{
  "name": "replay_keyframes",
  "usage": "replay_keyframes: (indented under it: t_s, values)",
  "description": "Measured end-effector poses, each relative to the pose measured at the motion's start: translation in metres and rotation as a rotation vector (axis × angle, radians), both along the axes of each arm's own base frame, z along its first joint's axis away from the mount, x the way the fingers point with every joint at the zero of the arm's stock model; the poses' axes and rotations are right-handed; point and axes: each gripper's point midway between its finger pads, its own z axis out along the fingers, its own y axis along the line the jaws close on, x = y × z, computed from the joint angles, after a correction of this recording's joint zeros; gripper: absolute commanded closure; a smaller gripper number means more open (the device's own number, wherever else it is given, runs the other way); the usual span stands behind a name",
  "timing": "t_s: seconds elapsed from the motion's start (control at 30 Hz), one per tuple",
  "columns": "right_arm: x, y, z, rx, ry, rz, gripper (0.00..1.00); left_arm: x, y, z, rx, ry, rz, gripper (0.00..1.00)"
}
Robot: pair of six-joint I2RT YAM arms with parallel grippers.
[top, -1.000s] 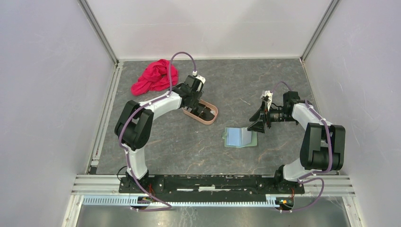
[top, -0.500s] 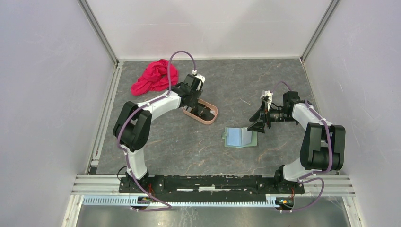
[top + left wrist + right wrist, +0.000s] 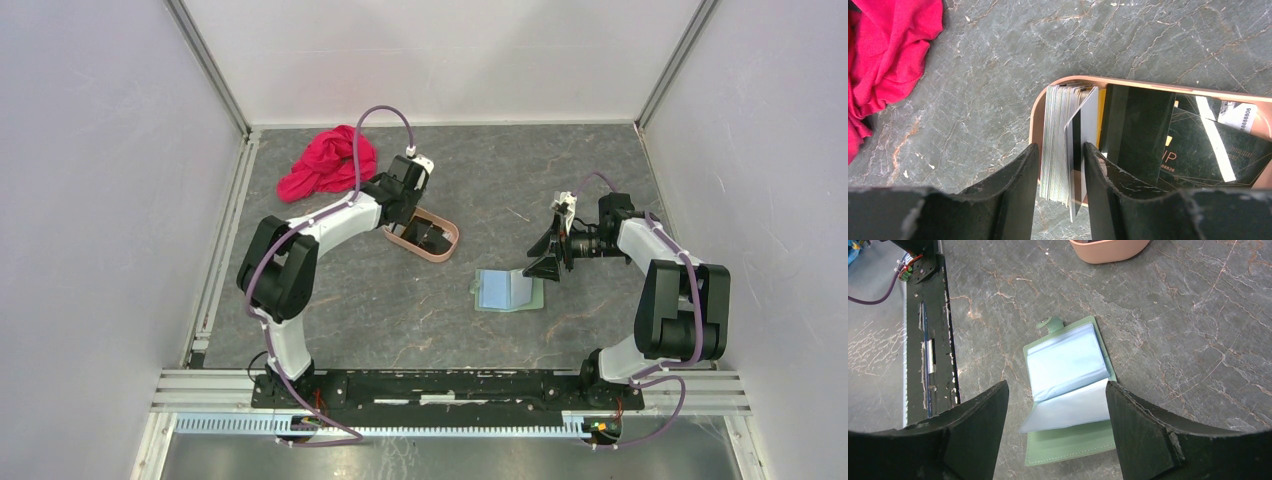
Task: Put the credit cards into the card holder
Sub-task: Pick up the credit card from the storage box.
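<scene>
The credit cards stand on edge as a pale stack [image 3: 1057,125] at the left end of a pinkish-tan tray [image 3: 1037,112]. A silvery one with a dark stripe [image 3: 1089,117] leans off that stack, and dark ones [image 3: 1138,125] lie further along the tray. My left gripper [image 3: 1061,147] [image 3: 424,236] straddles the stack and the leaning card, its jaws half closed with thin slits on either side. The card holder [image 3: 1068,365] [image 3: 505,290] lies open on the table, pale blue pockets up. My right gripper [image 3: 1057,385] [image 3: 541,262] hovers open over it, holding nothing.
A red cloth [image 3: 328,160] [image 3: 883,55] lies bunched at the back left, beside the tray [image 3: 447,247]. The arms' black base rail [image 3: 430,385] [image 3: 930,340] runs along the near edge. White walls enclose the table on three sides.
My left gripper's jaws have narrowed round the stack of cards in the tray; the arm has barely shifted. The right arm and the card holder have not moved.
</scene>
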Motion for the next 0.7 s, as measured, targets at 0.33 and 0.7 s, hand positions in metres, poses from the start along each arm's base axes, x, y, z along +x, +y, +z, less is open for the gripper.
replay_keyframes:
  t_s: [0.33, 0.7]
  values:
    - [0.0, 0.0, 0.0, 0.0, 0.0, 0.0, 0.22, 0.0, -0.003, 0.004, -0.016, -0.004, -0.009, 0.82]
    - [0.0, 0.0, 0.0, 0.0, -0.001, 0.001, 0.22, -0.004, -0.013, 0.004, -0.054, 0.021, -0.047, 0.96]
